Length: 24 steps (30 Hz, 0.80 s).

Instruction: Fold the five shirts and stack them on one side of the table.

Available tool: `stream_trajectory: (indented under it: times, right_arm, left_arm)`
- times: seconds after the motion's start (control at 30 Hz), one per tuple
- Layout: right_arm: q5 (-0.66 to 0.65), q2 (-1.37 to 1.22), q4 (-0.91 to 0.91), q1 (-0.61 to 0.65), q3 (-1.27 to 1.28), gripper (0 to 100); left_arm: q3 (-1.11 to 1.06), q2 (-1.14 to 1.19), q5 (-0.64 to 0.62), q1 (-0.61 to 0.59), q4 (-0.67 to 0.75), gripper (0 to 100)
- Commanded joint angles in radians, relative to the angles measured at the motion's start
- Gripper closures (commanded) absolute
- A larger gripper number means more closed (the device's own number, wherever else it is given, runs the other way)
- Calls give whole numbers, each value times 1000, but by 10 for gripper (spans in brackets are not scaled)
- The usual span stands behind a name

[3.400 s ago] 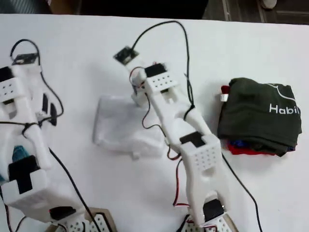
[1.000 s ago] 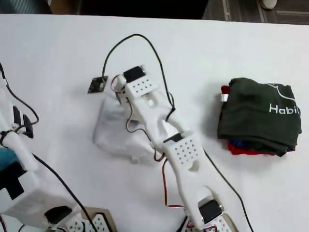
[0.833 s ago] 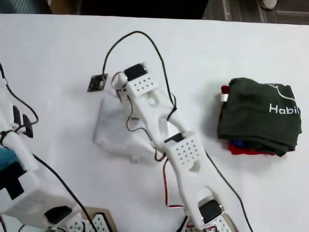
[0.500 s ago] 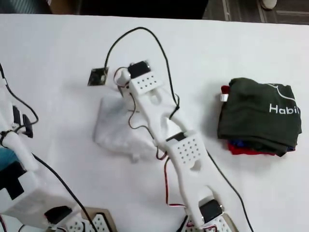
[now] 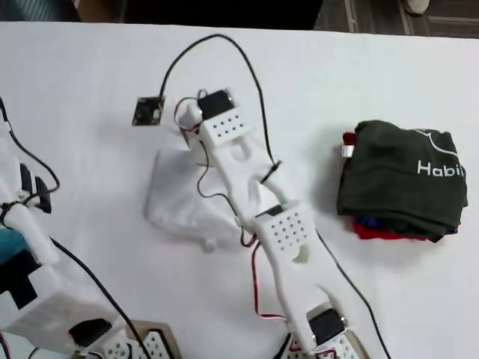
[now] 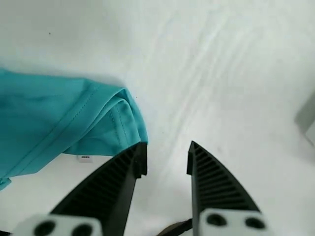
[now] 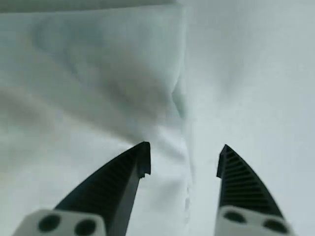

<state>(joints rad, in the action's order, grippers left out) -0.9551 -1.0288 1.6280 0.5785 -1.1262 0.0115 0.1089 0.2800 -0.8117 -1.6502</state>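
Note:
A crumpled white shirt [image 5: 183,198] lies on the white table [image 5: 97,67], left of centre. My right arm [image 5: 224,131] stretches over it, its head above the shirt's far edge. The right gripper [image 7: 183,153] is open just above a fold in the white cloth [image 7: 98,88], holding nothing. A stack of folded shirts [image 5: 400,176] sits at the right, dark green on top with blue and red beneath. At the left edge stands my left arm [image 5: 34,299]. Its left gripper [image 6: 165,153] is open beside a teal shirt [image 6: 59,123], with only table between the fingers.
A small black camera board [image 5: 148,111] on a black cable [image 5: 217,41] hangs beside the right arm's head. Red and black wires run along that arm. A strip of teal [image 5: 9,245] shows by the left arm. The table's far edge meets a dark floor.
Over the last second the right arm's head has shifted a little farther back and to the right over the white shirt. Earlier, the left arm drew back towards the left edge.

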Motion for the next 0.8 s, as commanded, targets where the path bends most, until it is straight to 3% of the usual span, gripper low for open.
stream_trajectory:
  times: [0.0, 0.27, 0.47, 0.77]
  right_arm:
    - [-2, -41, -67, -13, -38, 769]
    - [-8, -137, -58, -13, -38, 765]
    - [-8, -142, 45, -5, -34, 663]
    - [-6, -133, 82, 12, 38, 714]
  left_arm:
    - [2, -51, 5, -5, -2, 842]
    - [1, -51, 5, -9, -2, 842]
    - [1, -51, 5, -9, -2, 842]
    - [1, -51, 5, -9, -2, 842]
